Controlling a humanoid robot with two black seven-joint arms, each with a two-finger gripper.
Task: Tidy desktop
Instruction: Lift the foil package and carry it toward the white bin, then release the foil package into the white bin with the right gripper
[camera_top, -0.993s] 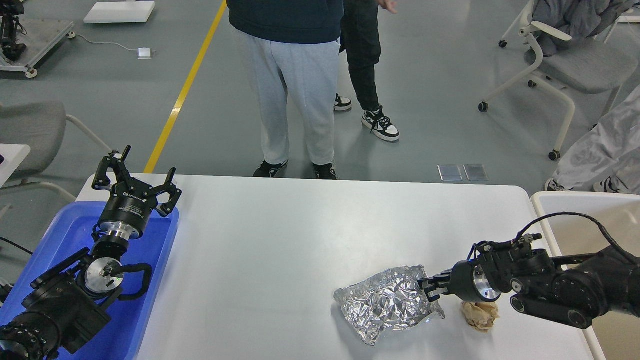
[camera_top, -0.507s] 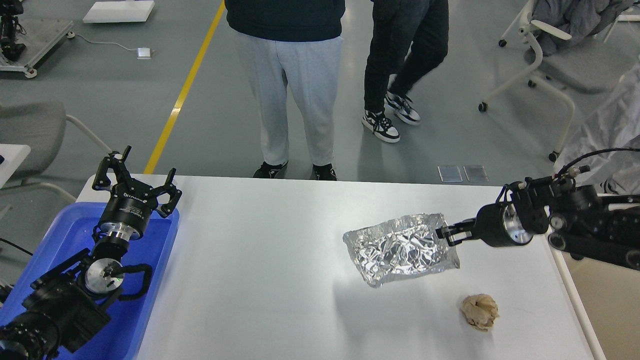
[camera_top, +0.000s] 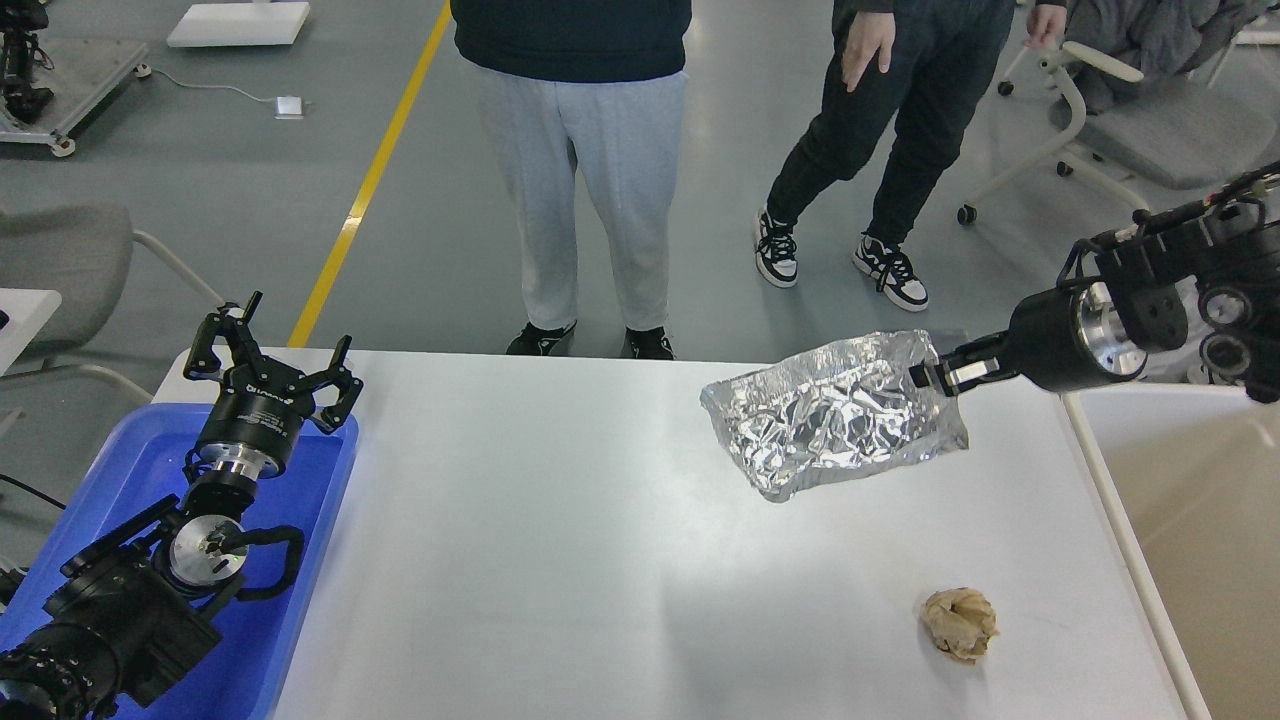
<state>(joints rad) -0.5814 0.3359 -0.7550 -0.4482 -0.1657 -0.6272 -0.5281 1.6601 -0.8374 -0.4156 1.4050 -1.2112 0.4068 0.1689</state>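
Note:
The desktop (camera_top: 560, 560) is a wide white tabletop. My right gripper (camera_top: 925, 375) is shut on the right edge of a crumpled silver foil bag (camera_top: 835, 415) and holds it in the air above the desktop's far right part. A crumpled beige paper ball (camera_top: 960, 623) lies on the desktop near the front right. My left gripper (camera_top: 270, 350) is open and empty above the far end of the blue tray (camera_top: 300, 600) at the left.
A beige bin with a cream rim (camera_top: 1190, 540) stands right of the desktop. Two people (camera_top: 580, 170) stand just beyond the far edge. Office chairs (camera_top: 1120, 130) stand at the back right and at the left.
My right gripper has lifted the foil bag off the desktop and carried it up and to the right, toward the beige bin. The paper ball is now uncovered. The left arm has not moved.

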